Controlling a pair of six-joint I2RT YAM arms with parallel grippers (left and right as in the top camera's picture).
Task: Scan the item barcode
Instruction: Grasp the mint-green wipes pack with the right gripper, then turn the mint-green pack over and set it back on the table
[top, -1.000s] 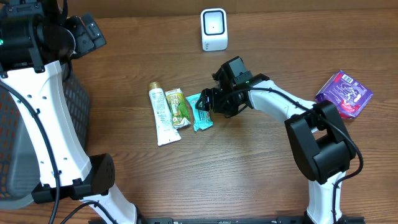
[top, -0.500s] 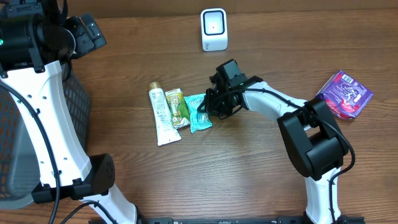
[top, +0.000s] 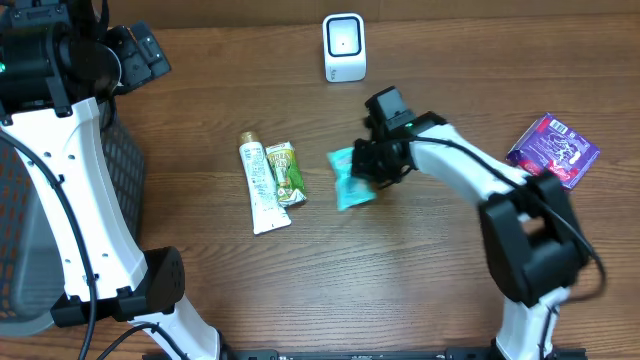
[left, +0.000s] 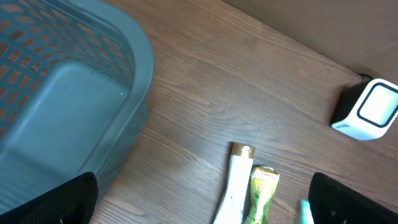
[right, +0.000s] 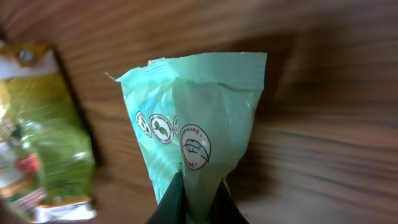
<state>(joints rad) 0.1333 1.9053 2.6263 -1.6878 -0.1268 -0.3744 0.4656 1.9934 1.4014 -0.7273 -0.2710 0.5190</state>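
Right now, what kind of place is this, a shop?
Probably a practice checkout on a wooden table: a small white scanner, a tube and a teal packet to scan, and a grey basket alongside.

Left gripper (left: 205, 202) wide open, arm upright at far left; right gripper (top: 368, 168) pinched on packet (right: 193, 118), arm outstretched.

R gripper (top: 367, 168) has pinched shut on the mint-green packet (top: 350, 182) & dragged it right, now apart from the green snack bar (top: 287, 172).
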